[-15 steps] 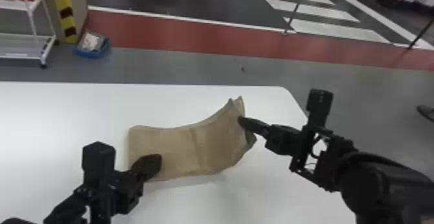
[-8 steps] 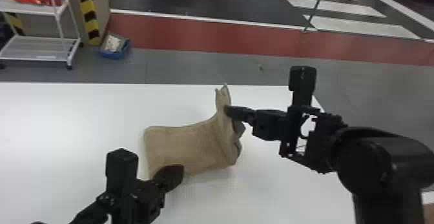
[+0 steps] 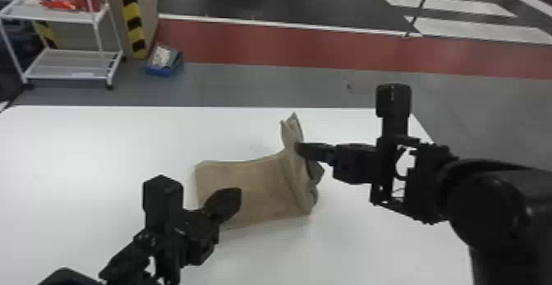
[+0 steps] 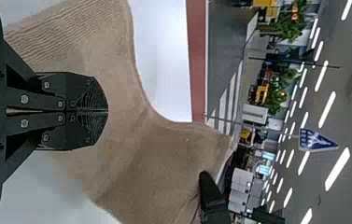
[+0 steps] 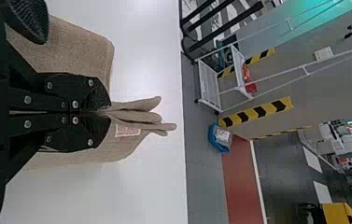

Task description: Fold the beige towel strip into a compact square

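Note:
The beige towel (image 3: 254,194) lies flat on the table at its left part, while its right end is raised and bunched. My left gripper (image 3: 239,196), its fingers together, is over the towel's flat part. At the raised end, my right gripper (image 3: 299,148) holds the cloth. In the left wrist view, the towel (image 4: 155,163) spreads beneath and beyond my left gripper (image 4: 107,112), with no cloth seen between the fingertips. The right wrist view has my right gripper (image 5: 108,112) closed on towel folds (image 5: 138,116), which stick out past its fingertips; a small label shows beside them.
The white table (image 3: 102,148) extends around the towel, with its far edge behind it. Beyond, on the floor, are a white rack (image 3: 65,52) holding a red item and a blue bin (image 3: 164,64) beside a yellow-and-black striped post (image 3: 131,17).
My right gripper has moved left relative to the towel's flat part, carrying the gripped end, which now stands steeper. The left gripper has stayed over the flat part. The head view has shifted left.

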